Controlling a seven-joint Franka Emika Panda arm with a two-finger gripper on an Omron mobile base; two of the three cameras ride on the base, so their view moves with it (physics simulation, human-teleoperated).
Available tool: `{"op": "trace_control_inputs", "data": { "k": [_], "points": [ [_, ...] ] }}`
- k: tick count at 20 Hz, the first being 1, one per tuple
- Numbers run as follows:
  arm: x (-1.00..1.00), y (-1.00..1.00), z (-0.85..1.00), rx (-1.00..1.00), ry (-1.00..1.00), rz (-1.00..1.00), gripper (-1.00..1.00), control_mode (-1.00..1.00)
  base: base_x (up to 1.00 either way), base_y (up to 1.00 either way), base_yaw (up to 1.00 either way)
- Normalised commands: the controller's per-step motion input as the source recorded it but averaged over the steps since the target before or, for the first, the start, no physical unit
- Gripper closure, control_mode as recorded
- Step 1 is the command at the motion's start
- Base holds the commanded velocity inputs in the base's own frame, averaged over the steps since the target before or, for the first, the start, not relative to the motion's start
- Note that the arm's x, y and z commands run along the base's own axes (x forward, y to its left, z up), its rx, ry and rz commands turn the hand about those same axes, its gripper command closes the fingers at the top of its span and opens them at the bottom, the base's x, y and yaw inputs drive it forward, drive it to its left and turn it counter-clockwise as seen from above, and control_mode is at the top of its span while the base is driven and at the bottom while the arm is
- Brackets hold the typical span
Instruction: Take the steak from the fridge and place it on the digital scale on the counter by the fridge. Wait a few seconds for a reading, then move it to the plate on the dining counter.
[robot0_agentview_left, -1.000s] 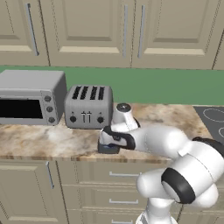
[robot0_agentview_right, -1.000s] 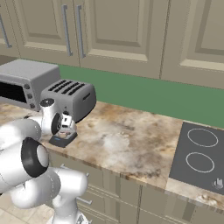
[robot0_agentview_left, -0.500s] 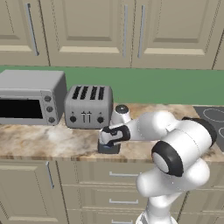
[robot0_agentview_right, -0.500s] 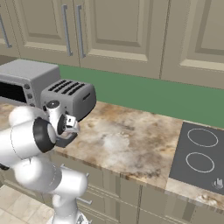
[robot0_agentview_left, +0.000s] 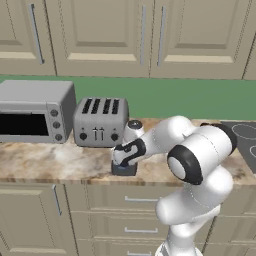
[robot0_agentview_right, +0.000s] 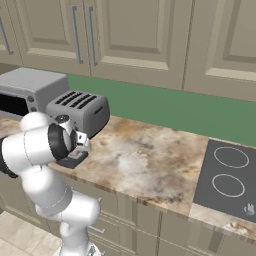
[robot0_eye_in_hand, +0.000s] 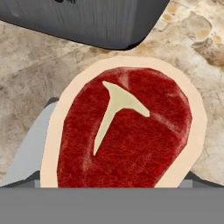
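Observation:
The steak (robot0_eye_in_hand: 124, 131), red with a pale fat rim, is held in my gripper just over the digital scale's light grey top (robot0_eye_in_hand: 30, 148) in the hand view, seen from close above. In the base views the scale (robot0_agentview_left: 124, 170) (robot0_agentview_right: 70, 161) is a small dark box on the counter (robot0_agentview_left: 60, 160) in front of the toaster. My gripper (robot0_agentview_left: 123, 160) (robot0_agentview_right: 80, 146) hangs directly over it, pointing down and covering the steak. The jaws stand wide, and the fingers touch the meat on both sides in the hand view. The fridge, plate and dining counter are out of view.
A silver four-slot toaster (robot0_agentview_left: 100, 122) (robot0_agentview_right: 80, 111) (robot0_eye_in_hand: 87, 17) stands just behind the scale, with a toaster oven (robot0_agentview_left: 35, 111) (robot0_agentview_right: 27, 90) to its left. A black cooktop (robot0_agentview_right: 227, 180) lies at the counter's right end. Cream cabinets hang above the green backsplash.
The hand has stayed over the scale, shifting slightly left. The arm's elbow has risen and moved away from the cameras. The jaws have closed a trace.

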Motion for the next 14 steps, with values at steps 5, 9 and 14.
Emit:
{"op": "trace_control_inputs", "data": {
  "k": [5,9,14],
  "points": [
    [0.00,0.25,-0.39,0.00,0.02,0.00,1.00,-1.00,0.00,0.00,0.00],
    [-0.10,0.07,-0.13,0.00,0.00,0.00,1.00,-1.00,0.00,0.00,0.00],
    [-0.72,0.00,0.20,0.04,-0.12,0.00,1.00,-1.00,0.00,0.00,0.00]
  ]
}}
